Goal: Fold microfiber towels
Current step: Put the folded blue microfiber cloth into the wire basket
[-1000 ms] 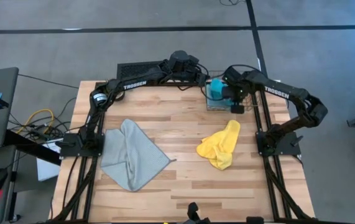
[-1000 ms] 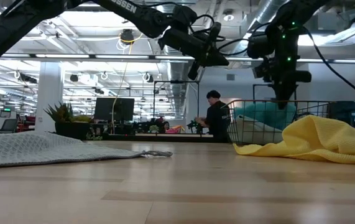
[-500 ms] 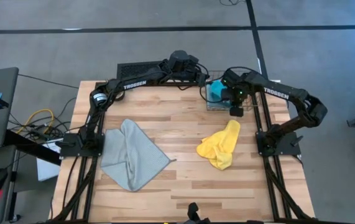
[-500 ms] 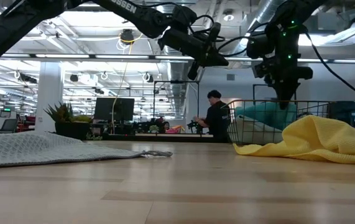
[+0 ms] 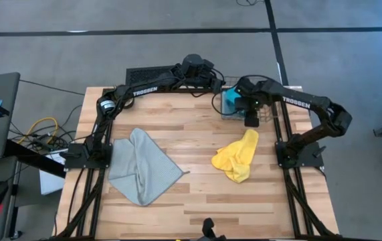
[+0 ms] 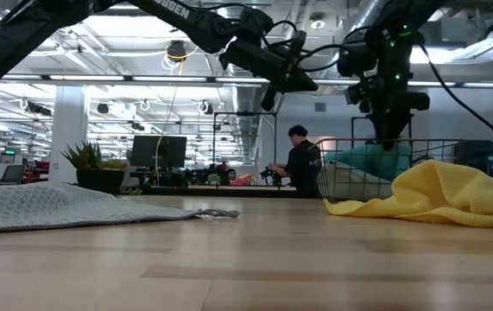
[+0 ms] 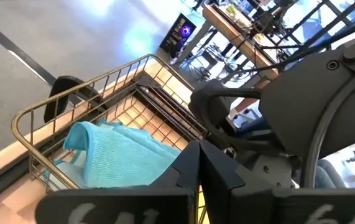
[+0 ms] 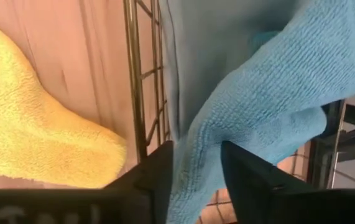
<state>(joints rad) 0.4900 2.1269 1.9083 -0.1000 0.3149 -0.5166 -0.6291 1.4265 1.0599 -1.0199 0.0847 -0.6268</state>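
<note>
While the left arm waits at the back of the wooden surface, the right gripper hangs over the wire basket in the back right corner. Its two dark fingers stand apart. A fold of the cyan-blue towel lies between them, but they do not squeeze it. This towel sits inside the basket, and a paler blue cloth lies under it there. From the low view, the towel in the basket shows as a blue-green lump behind the wires.

The left gripper is up in the air, just beside the basket, at the back edge of the surface. Its fingers are pressed together and hold nothing. Its own camera looks down on the basket and the cyan-blue towel in it.

The yellow towel lies in a crumpled heap on the right side of the surface, just in front of the basket. One end of it comes very close to the basket wall. The grey-green towel lies spread out on the left side of the surface, well apart from the yellow one. One edge of it is folded over a little.

Far behind the surface, in the room, a person in dark clothes stands at a bench.
</note>
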